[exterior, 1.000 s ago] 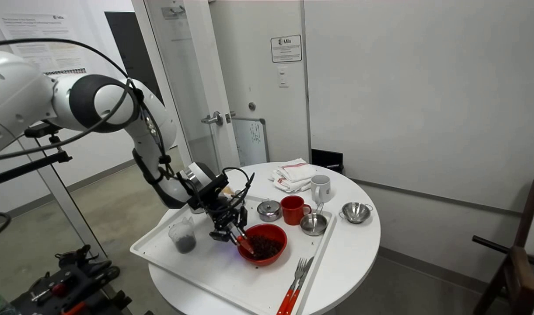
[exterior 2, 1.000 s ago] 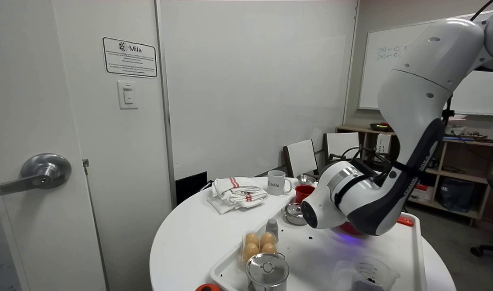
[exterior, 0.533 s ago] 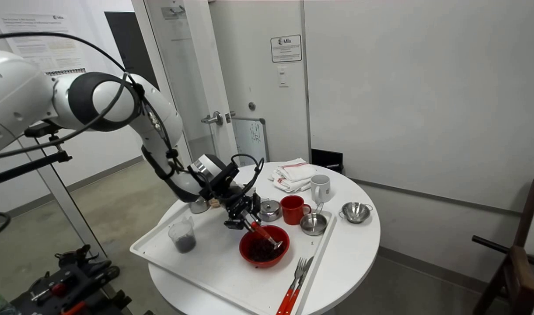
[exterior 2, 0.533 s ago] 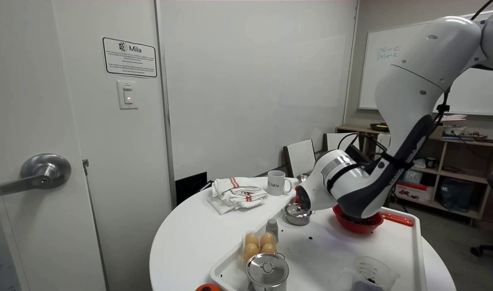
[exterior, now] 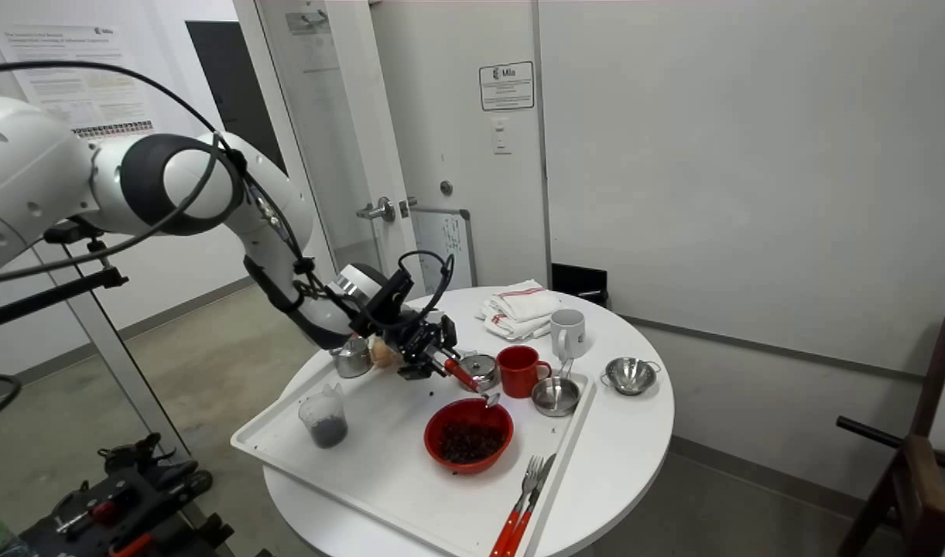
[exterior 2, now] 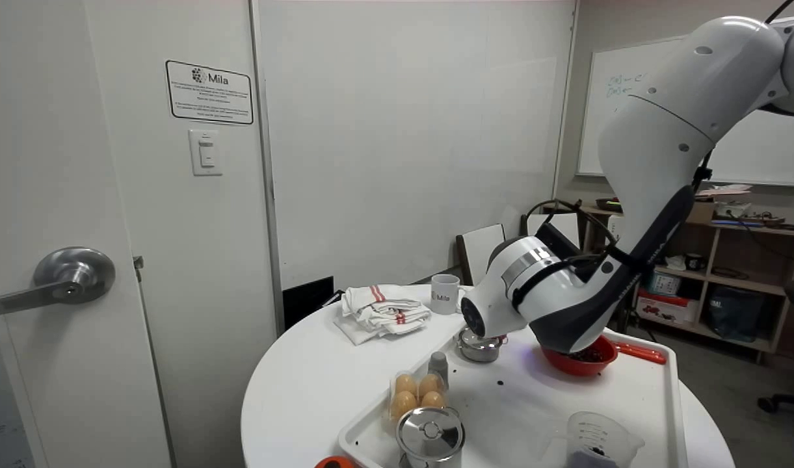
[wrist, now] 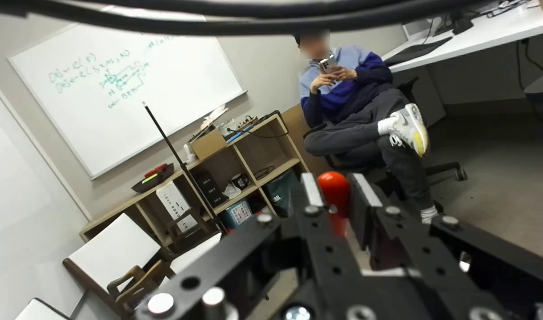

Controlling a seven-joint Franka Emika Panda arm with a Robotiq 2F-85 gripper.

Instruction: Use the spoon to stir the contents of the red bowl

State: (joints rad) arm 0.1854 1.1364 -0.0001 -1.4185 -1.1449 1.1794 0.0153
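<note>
The claw (wrist: 335, 192) was clenched on the spoon (exterior: 463, 375); in the wrist view, the red handle sat between the two pads (wrist: 311, 191). The spoon sloped downward from the claw, with its pale silvery head (exterior: 492, 400) lowest. In an exterior view, the head overlapped the far rim of the red bowl (exterior: 452, 413); contact with the rim could not be determined. Dark contents (exterior: 472, 443) lay inside the red bowl, which rested on the tray (exterior: 379, 480) upon the desk (exterior: 615, 456). The fork (exterior: 511, 522) and knife (exterior: 526, 517) lay side by side near the tray's edge. In an exterior view, the arm (exterior 2: 657, 149) partly concealed the red bowl.
</note>
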